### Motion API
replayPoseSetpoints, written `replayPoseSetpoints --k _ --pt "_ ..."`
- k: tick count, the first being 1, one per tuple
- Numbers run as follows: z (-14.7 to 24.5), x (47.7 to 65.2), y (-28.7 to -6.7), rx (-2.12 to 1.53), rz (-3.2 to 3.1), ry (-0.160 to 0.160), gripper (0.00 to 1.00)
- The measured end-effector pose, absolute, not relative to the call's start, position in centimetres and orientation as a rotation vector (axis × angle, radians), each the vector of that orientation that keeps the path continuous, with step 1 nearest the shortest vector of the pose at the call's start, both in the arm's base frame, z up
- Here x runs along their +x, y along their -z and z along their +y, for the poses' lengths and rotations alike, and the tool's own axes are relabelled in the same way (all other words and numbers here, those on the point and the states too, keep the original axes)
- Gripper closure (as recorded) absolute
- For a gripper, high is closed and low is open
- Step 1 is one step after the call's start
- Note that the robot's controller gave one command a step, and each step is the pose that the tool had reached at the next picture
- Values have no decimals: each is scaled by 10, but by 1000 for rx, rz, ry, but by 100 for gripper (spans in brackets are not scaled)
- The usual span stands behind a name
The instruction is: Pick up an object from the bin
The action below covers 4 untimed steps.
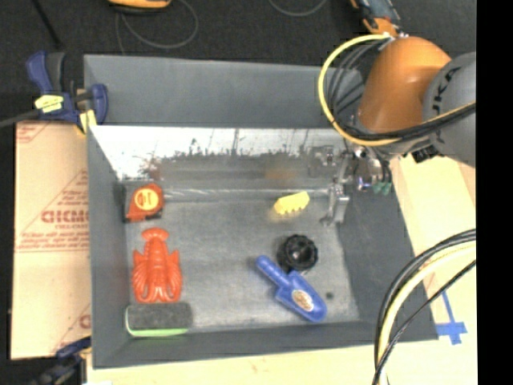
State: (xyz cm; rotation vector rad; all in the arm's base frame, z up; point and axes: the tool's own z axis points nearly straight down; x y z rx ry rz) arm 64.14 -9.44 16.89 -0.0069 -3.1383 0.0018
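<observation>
Silver metal at the arm's tip is your gripper [338,203], low on the right side of the bin [208,95], near the back wall; you cannot tell whether it is spread or closed. Just to its left, apart from it, a small yellow ridged piece [290,204] lies on the floor. Nearer the front you have a black round knob [297,252] just beside a blue handled tool [290,289]. Well apart on the left sit an orange tape measure [144,202], a red toy lobster [156,267] and, in the front corner, a green-edged sponge [158,318].
</observation>
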Motion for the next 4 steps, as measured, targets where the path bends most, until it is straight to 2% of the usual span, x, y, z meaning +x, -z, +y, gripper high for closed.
replayPoseSetpoints --k 1,2,3,4 --pt "-94 643 -174 -5 -3147 -4 0" --pt "-91 648 -161 72 -3149 -5 0" --pt "-71 649 -118 300 -3134 -4 0" --pt "-62 645 -93 254 -3134 3 0"
